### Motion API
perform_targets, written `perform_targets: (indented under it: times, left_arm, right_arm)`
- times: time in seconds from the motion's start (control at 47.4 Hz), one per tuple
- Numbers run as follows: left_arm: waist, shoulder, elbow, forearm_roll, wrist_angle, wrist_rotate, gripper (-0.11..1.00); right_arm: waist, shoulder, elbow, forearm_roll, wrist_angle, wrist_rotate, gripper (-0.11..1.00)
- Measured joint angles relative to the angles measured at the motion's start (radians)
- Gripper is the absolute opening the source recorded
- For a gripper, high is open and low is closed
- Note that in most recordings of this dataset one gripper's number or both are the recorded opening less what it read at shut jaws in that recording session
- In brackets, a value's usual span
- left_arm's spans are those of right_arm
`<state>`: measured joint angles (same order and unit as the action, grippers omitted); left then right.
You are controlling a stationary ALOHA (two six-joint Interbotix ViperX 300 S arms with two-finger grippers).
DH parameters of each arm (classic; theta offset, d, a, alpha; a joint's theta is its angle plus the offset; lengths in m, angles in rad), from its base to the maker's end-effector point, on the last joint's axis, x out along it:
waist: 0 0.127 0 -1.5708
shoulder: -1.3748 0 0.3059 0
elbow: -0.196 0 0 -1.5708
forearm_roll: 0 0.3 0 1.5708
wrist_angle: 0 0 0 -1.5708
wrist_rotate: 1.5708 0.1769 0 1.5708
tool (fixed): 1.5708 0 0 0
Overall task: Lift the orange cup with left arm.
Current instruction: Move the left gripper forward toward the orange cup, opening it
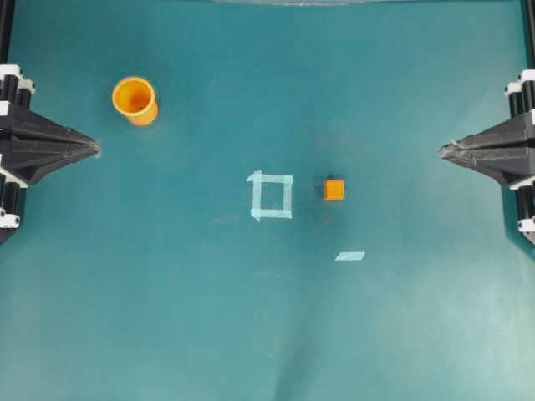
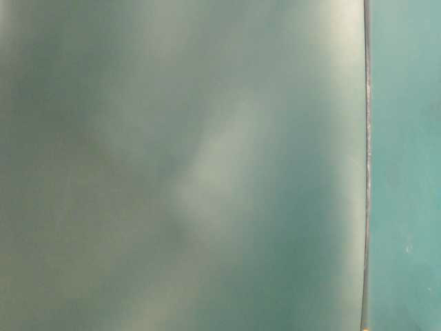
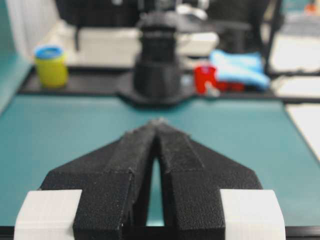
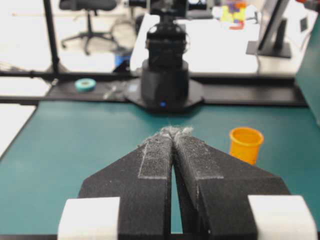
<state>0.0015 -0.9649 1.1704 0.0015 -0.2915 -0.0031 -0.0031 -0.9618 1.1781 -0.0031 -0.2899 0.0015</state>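
Two grippers: both closed to a point, holding nothing
Left gripper [image 1: 94, 148]: at the left edge, parked
Right gripper [image 1: 444, 149]: at the right edge, idle
Cup [image 1: 135, 99]: upright on the mat [image 1: 167, 301], near left gripper, off to one side of its tip
Cube [image 1: 334, 190]: beside tape square [image 1: 272, 195], well apart from cup
Risk: fingers closed could knock cup over; must open first; wrong orange target

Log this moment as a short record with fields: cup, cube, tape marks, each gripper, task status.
cup: orange cup upright on the teal table, beside the left gripper, untouched
cube: small orange cube just right of the tape square
tape marks: the square at the middle; a loose tape strip nearer the bottom
left gripper: shut, empty
right gripper: shut, empty
task status: cup not yet lifted
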Motion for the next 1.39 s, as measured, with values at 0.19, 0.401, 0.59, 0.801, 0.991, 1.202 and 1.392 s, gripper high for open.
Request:
perform_targets:
  times: [0.19,0.401,0.59,0.801,0.991,1.202,1.392]
  left_arm:
    - [0.031,-0.035,-0.011,0.008,0.245,0.017,0.01]
    - [0.141,-0.091,-0.021,0.009,0.506,-0.015,0.00]
    - [0.264,-0.098,-0.023,0.009,0.637,-0.083,0.00]
    - [0.383,-0.092,-0.023,0.008,0.718,-0.175,0.00]
    - [0.437,-0.074,-0.021,0.009,0.755,-0.261,0.00]
    - [0.443,-0.023,-0.020,0.009,0.762,-0.290,0.00]
    - [0.431,0.040,-0.012,0.009,0.784,-0.250,0.02]
  right_arm:
    - [-0.002,0.017,-0.034,0.000,0.097,0.003,0.00]
    - [-0.003,0.051,-0.097,0.000,0.239,-0.002,0.00]
    - [-0.003,0.052,-0.101,0.000,0.235,-0.003,0.00]
    - [-0.003,0.054,-0.100,0.000,0.232,-0.002,0.00]
    - [-0.003,0.052,-0.100,0.000,0.232,-0.002,0.00]
    - [-0.003,0.058,-0.100,0.000,0.232,-0.002,0.00]
    - [-0.002,0.064,-0.100,0.000,0.232,0.000,0.00]
